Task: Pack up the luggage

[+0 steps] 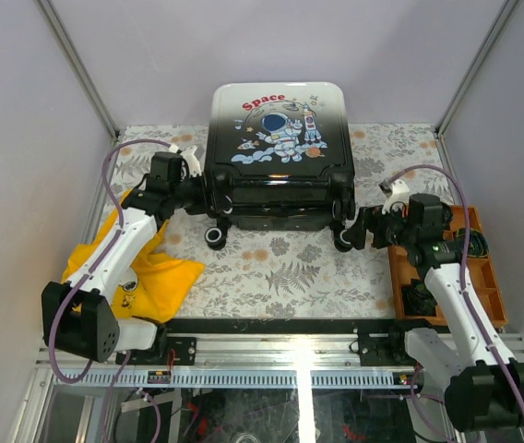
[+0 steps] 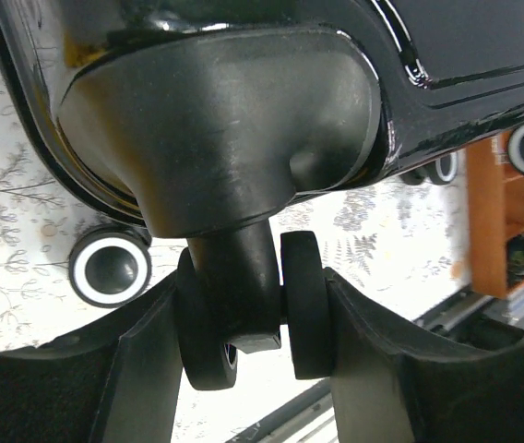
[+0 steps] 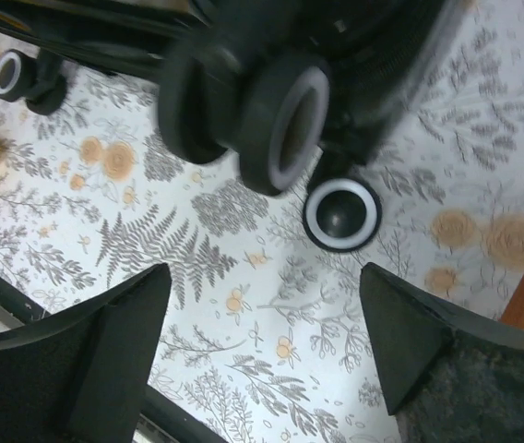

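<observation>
Near the table's (image 1: 271,277) middle, left jaws pinch a wheel (image 2: 306,309) of the luggage (image 1: 278,138), right jaws spread; we judge positioning underway, right grip next.

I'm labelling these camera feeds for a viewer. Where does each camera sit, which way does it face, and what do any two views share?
Top external: above and behind the bases, looking down at the table; left arm, right arm and luggage show.
Left wrist: on the left arm, facing along the left claw, closed on a corner wheel.
Right wrist: on the right arm, looking down past the open right claw at a white-ringed wheel.
Shared: both wrist views show luggage wheels and the fern-print table.
</observation>
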Motion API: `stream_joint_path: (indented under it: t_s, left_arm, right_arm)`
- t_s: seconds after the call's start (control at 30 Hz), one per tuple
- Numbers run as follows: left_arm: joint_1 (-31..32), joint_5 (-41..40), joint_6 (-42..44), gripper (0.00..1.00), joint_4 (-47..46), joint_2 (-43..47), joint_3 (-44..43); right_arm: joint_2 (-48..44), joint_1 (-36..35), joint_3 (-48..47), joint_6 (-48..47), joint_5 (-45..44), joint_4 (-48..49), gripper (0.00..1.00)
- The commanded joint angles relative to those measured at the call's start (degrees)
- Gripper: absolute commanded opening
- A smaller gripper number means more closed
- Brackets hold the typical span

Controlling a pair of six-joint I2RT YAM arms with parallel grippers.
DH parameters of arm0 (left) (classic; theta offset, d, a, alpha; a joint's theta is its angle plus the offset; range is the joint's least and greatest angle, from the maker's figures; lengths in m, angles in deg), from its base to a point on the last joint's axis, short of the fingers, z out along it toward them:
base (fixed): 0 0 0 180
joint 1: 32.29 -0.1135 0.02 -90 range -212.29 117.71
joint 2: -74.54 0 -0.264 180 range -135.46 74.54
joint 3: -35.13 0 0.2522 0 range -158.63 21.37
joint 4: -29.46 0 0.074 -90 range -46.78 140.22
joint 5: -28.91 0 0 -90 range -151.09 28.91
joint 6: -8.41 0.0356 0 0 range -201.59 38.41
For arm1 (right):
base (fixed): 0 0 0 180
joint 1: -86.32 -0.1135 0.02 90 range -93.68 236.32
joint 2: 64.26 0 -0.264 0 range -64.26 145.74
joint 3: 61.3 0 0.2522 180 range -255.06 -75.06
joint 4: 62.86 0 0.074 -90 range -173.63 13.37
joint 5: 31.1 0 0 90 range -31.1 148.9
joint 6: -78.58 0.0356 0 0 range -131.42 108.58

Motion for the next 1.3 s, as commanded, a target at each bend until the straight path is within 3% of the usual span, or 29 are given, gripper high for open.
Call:
stream_joint_path:
  t_s: [0.0, 0.2, 0.33, 0.47, 0.6, 0.73, 0.97, 1.17, 1.27]
  left_arm:
    - [-1.56, 19.36, -3.07, 0.00, -9.67, 4.62, -0.70]
    - [-3.08, 20.47, -5.64, 0.00, -11.02, 5.15, 1.45]
    - [-3.32, 21.04, -5.45, 0.00, -10.74, 4.22, 1.42]
    - [-3.67, 21.06, -3.86, 0.00, -9.57, 4.05, 1.49]
    - [-3.89, 20.94, -2.92, 0.00, -9.34, 3.88, 2.54]
    - [-4.14, 20.57, -2.74, 0.00, -9.39, 3.72, 3.26]
    - [-4.87, 19.77, -0.97, 0.00, -8.01, 3.44, 3.33]
    - [-5.78, 17.89, 0.44, 0.00, -7.29, 3.31, 3.85]
    - [-7.25, 16.63, 0.99, 0.00, -7.06, 3.19, 4.07]
  right_arm:
    - [0.14, 3.29, 5.26, -2.95, 3.60, 5.21, 0.85]
    - [1.26, 3.30, 14.08, 3.47, 5.80, 25.45, 0.63]
    - [3.65, 3.03, 17.41, 6.81, 5.61, 36.61, 0.60]
    - [5.74, 3.05, 15.82, 7.23, 6.41, 37.69, 0.60]
    - [7.44, 3.02, 14.52, 13.46, 7.79, 41.12, 0.64]
    - [11.59, 2.97, 14.12, 15.53, 7.12, 43.87, 0.58]
    - [14.83, 2.95, 13.96, 18.26, 9.06, 47.14, 0.38]
    - [11.57, 3.42, 13.30, 16.83, 7.27, 42.57, 0.01]
    - [9.98, 5.01, 12.22, 13.89, 5.86, 36.68, 0.00]
